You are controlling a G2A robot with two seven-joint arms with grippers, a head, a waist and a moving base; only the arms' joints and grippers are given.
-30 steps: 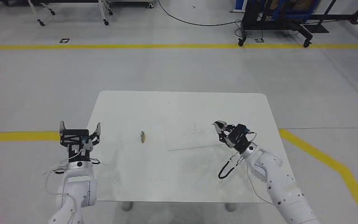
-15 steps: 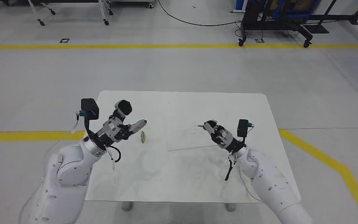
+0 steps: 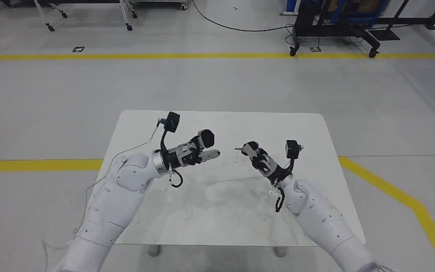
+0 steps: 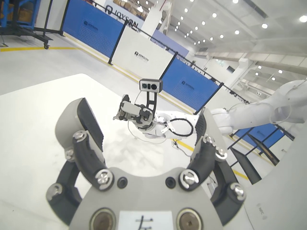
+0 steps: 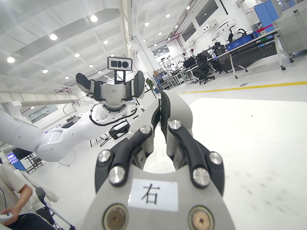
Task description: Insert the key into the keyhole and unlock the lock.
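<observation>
Both arms have swung in over the middle of the table (image 3: 224, 126), the left gripper (image 3: 210, 146) spread and empty and the right gripper (image 3: 246, 147) clenched on what looks like the key (image 3: 238, 147), so insertion is still ahead.

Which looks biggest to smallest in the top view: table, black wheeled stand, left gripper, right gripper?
1. table
2. black wheeled stand, farther off and cut by the frame's edge, so unsure
3. left gripper and right gripper: look alike, not ranked
</observation>
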